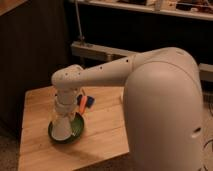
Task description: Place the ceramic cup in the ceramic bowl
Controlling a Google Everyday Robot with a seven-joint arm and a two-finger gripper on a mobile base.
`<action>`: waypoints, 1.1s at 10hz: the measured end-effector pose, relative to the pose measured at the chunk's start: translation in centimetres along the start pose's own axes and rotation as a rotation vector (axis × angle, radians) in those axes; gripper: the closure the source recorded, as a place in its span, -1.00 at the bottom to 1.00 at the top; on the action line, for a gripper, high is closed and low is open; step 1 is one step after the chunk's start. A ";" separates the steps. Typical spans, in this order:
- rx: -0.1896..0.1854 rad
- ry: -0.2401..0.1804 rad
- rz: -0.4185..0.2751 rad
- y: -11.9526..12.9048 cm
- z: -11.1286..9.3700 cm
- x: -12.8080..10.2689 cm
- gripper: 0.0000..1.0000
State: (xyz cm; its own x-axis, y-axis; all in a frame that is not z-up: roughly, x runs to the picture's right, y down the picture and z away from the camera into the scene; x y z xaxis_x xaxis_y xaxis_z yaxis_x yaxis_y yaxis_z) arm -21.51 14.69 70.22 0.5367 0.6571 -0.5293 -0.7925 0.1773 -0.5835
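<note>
Camera view shows the arm bent down over the wooden table (105, 125), its gripper (62, 129) lowered to above the green bowl (75, 131) near the table's left front. The white cup (60, 128) appears as a pale shape at the gripper's tip, inside the bowl's rim; whether the fingers clasp it or have let go cannot be told. Coming straight down likely keeps the cup upright. A small orange-and-blue object (86, 102) lies just behind the bowl.
</note>
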 end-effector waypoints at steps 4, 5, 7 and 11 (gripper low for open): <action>0.011 0.009 0.014 -0.5 2.8 -1.2 -0.06; 0.019 0.012 0.020 -0.7 3.1 -1.3 -0.27; 0.021 0.010 0.039 -1.5 3.2 -1.5 -0.57; -0.022 -0.005 0.047 -2.0 3.2 -1.7 -0.60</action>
State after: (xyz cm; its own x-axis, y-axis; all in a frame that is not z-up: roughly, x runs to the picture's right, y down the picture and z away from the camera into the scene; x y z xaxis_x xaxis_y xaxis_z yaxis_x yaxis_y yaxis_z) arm -21.78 15.53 74.27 0.4977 0.6678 -0.5535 -0.8100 0.1298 -0.5718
